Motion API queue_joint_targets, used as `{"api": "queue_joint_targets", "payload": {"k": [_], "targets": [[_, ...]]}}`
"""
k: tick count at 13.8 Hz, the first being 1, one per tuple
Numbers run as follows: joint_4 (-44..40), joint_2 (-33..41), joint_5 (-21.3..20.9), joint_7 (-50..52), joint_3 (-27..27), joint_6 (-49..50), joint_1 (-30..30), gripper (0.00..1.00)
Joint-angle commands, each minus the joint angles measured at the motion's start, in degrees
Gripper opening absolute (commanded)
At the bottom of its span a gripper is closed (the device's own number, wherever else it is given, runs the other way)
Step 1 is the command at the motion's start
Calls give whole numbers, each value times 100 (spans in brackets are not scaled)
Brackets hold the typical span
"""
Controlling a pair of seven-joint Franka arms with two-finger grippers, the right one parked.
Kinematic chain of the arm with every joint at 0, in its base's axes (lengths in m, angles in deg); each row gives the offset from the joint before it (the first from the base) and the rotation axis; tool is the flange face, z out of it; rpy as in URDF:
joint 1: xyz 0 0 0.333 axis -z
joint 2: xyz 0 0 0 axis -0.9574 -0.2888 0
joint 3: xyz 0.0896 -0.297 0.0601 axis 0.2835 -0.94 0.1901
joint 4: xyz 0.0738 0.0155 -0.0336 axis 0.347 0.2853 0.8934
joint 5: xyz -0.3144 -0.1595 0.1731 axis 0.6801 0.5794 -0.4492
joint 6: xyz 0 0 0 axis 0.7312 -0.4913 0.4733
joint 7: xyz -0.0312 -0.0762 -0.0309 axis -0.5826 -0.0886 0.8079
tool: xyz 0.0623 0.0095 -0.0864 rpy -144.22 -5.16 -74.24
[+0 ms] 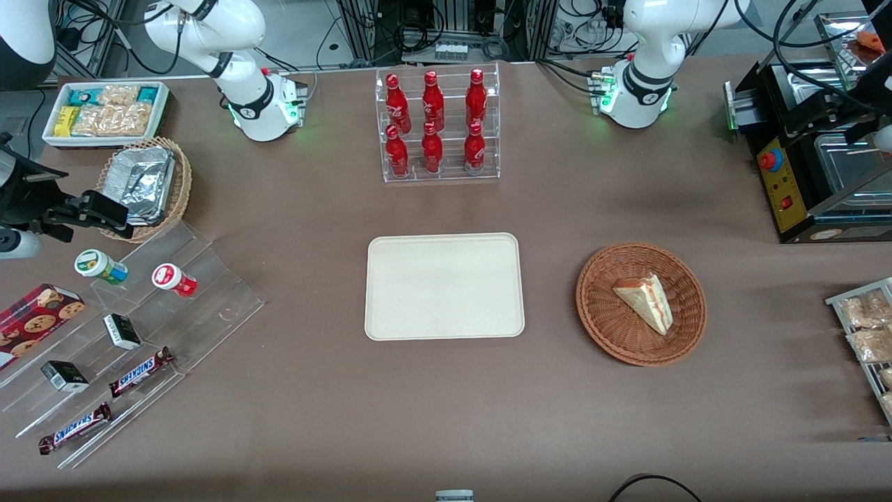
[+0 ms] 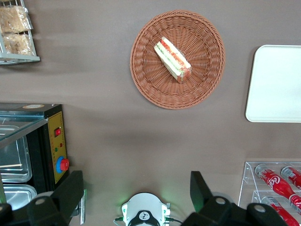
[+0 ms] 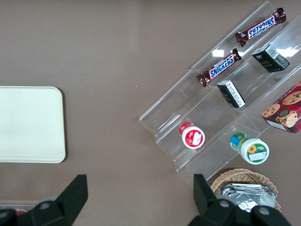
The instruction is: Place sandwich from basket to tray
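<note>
I see the tray (image 1: pixel 444 286) mid-frame on the tabletop (image 1: pixel 446 418), basket (image 1: pixel 605 307) beside it toward the working arm's end, sandwich (image 1: pixel 648 300) in the basket, bottle rack (image 1: pixel 439 125) upper middle, my pincer (image 2: pixel 134 186) spread wide, high above the tabletop.

A brown tabletop (image 1: pixel 293 390) fills the scene under even overhead light. At its edge farthest from the front camera, black cables (image 1: pixel 418 28) tangle around metal frames on a pale floor. A clear acrylic rack of red bottles (image 1: pixel 437 124) stands mid-table, a black sealing machine (image 1: pixel 808 160) sits toward the working arm's end, and a stepped acrylic display (image 1: pixel 146 328) lies toward the parked arm's end.
</note>
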Motion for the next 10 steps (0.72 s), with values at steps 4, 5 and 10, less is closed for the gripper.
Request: {"api": "queue_joint_targets", "payload": {"k": [4,5,10], "targets": [[49,-260,9,25,5,-103,81,100],[66,-461,-78,121,-39,-208,99,100],[1083,-1078,-360,1875,-92,-1893,388,100]]}}
